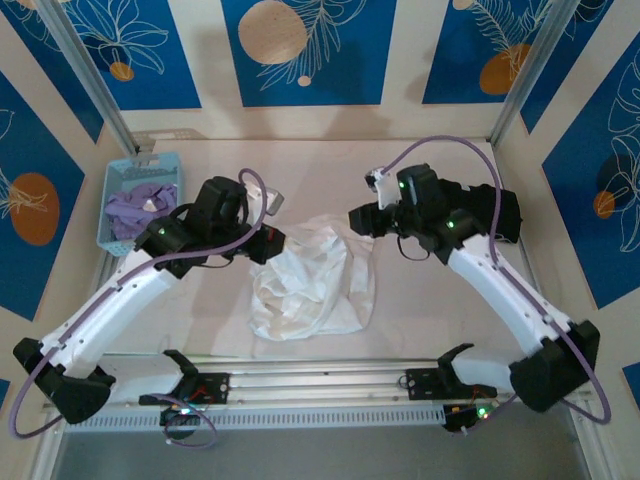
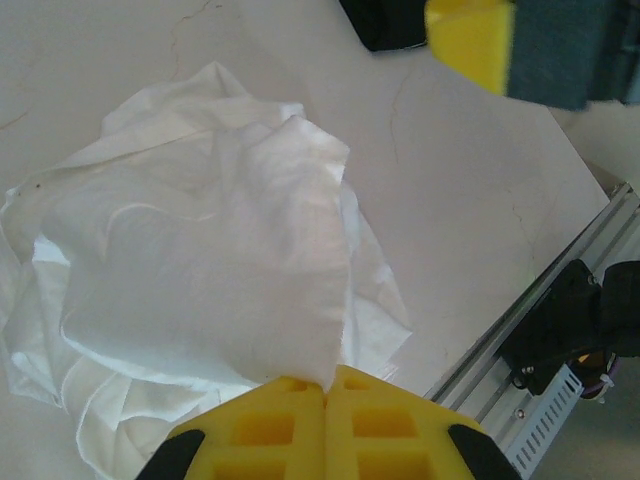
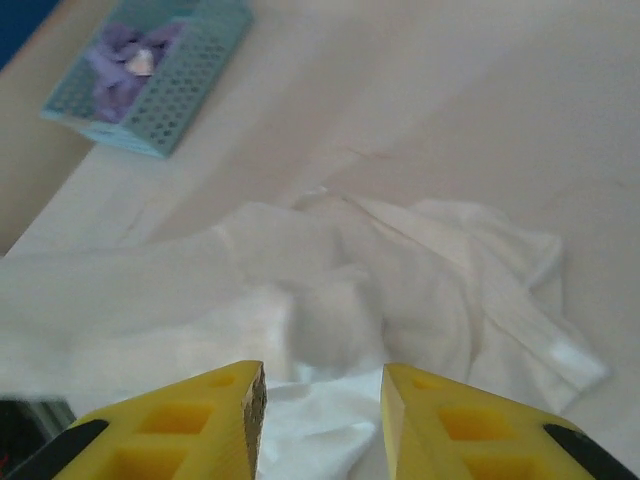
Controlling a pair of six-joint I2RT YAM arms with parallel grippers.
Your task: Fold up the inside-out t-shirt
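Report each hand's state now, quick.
Left hand: closed, pinching the white t-shirt.
Right hand: open, holding nothing.

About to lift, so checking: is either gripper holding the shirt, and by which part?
The left gripper is shut on a fold of the white t-shirt; which part cannot be told. The right gripper is open, holding nothing.
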